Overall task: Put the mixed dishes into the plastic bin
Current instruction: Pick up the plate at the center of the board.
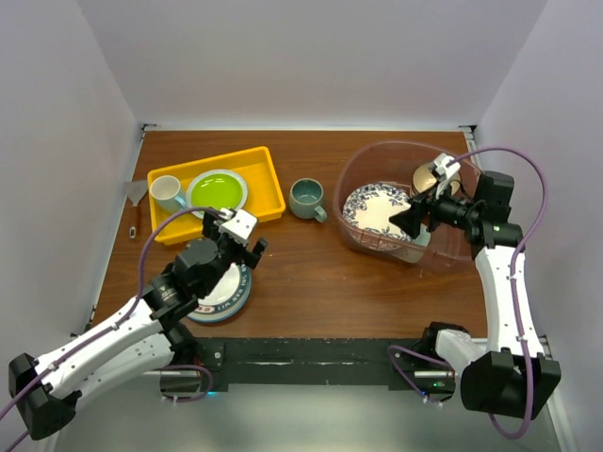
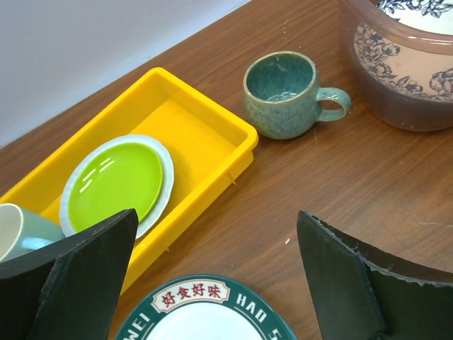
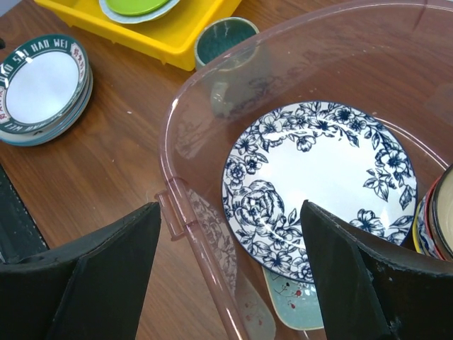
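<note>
While the 2 sets of jaws gape wide and empty, the right gripper (image 3: 230, 207) hangs right over the blue-patterned round plate (image 3: 318, 177), lying inside the clear pink-tinted plastic bin (image 3: 185, 212). The left gripper (image 2: 217, 214) hovers over a green-rimmed white plate (image 2: 205, 315); the grey-green ceramic mug (image 2: 283, 95) stands ahead, outside the bin, beside a yellow plastic tray (image 2: 212, 127).

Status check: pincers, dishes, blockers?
Left pincer open above plate stack. Right pincer open above plastic bin, blue-patterned plate inside. Mug on table, unbinned. No obstruction seen.
</note>
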Motion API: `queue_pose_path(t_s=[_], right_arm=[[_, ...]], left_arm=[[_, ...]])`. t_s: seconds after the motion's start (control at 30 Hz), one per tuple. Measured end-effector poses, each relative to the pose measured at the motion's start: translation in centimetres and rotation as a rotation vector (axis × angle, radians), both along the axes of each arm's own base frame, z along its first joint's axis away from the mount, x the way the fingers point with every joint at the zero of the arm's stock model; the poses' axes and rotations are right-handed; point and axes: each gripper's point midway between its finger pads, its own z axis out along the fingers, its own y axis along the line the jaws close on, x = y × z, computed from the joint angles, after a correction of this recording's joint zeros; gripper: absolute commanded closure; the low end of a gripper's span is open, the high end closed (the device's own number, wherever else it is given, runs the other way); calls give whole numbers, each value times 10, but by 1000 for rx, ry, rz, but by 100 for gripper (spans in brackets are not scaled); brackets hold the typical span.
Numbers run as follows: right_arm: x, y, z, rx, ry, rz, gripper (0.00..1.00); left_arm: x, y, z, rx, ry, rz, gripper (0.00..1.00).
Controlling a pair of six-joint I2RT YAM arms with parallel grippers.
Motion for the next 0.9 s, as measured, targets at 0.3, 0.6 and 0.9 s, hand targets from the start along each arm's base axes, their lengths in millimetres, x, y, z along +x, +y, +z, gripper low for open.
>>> queue_pose_path(t_s=[0.3,0.6,0.9], right_arm=[[-1,1,0,0,-5,5,16],[-2,0,1,-5,-14,7,15],[-2,0,1,-9,-17,9,14]], left_arm=[[-6,-21,-10,-190,132,-23,0],[-17,-38,-52,-387,437,96,0],[-33,-17,-104,-322,663,333,0]])
